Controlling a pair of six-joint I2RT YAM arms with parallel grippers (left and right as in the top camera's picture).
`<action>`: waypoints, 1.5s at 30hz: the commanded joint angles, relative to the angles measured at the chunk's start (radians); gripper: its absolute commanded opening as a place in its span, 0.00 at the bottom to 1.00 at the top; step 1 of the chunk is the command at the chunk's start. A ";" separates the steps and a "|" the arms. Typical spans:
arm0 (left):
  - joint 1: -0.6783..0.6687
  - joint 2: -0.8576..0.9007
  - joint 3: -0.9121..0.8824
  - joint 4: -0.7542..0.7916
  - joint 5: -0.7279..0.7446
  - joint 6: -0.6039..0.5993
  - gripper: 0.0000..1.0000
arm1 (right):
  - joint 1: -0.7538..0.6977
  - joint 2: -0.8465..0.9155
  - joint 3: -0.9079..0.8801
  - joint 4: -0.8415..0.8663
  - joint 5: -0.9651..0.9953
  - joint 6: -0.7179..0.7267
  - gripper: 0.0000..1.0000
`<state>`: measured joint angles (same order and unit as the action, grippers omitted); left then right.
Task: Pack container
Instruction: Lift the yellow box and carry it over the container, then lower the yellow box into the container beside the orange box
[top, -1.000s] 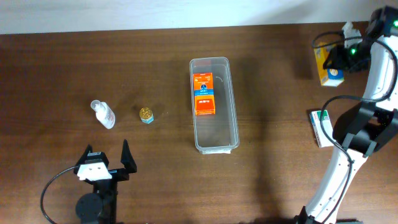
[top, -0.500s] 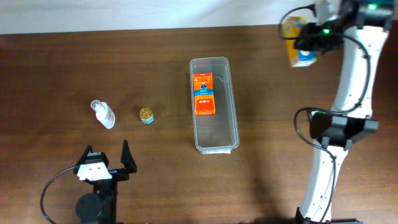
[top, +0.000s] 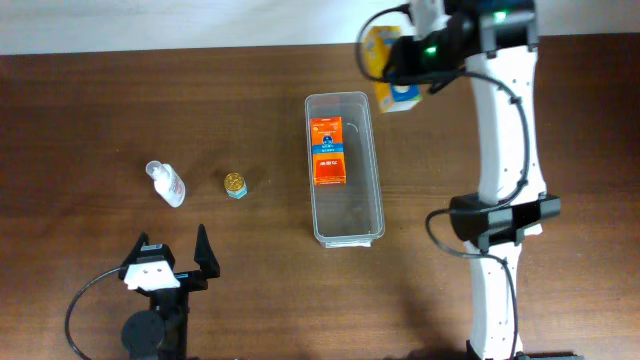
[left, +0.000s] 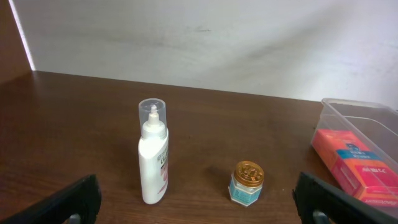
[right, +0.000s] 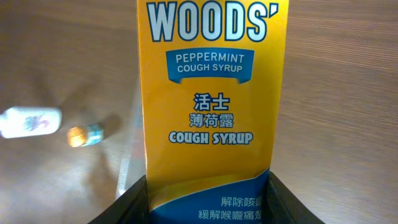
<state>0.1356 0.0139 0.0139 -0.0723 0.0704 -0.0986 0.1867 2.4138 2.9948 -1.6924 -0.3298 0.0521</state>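
The clear plastic container (top: 345, 170) lies lengthwise at the table's middle, with an orange box (top: 327, 151) inside its far half; its corner also shows in the left wrist view (left: 357, 118). My right gripper (top: 400, 60) is shut on a yellow and blue cough syrup box (top: 388, 70), held in the air just right of the container's far end; the box fills the right wrist view (right: 211, 106). My left gripper (top: 170, 262) is open and empty near the front left, in front of a white bottle (left: 153, 155) and a small gold-lidded jar (left: 246, 183).
The white bottle (top: 166, 183) and the small jar (top: 235, 185) lie left of the container. The right arm (top: 500, 170) stands over the table's right side. A pale wall runs along the far edge.
My right gripper has carried the cough syrup box from the far right edge leftward to beside the container's far end. The left arm has not moved.
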 joint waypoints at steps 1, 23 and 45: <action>-0.004 -0.007 -0.005 -0.004 -0.008 -0.006 0.99 | 0.068 -0.044 -0.012 -0.006 0.083 0.071 0.44; -0.004 -0.007 -0.005 -0.004 -0.008 -0.006 0.99 | 0.208 -0.037 -0.398 0.121 0.196 0.265 0.45; -0.004 -0.007 -0.005 -0.004 -0.008 -0.006 0.99 | 0.299 -0.027 -0.508 0.248 0.340 0.376 0.45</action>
<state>0.1356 0.0139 0.0139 -0.0723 0.0704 -0.0986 0.4850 2.4042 2.5137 -1.4704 -0.0257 0.4122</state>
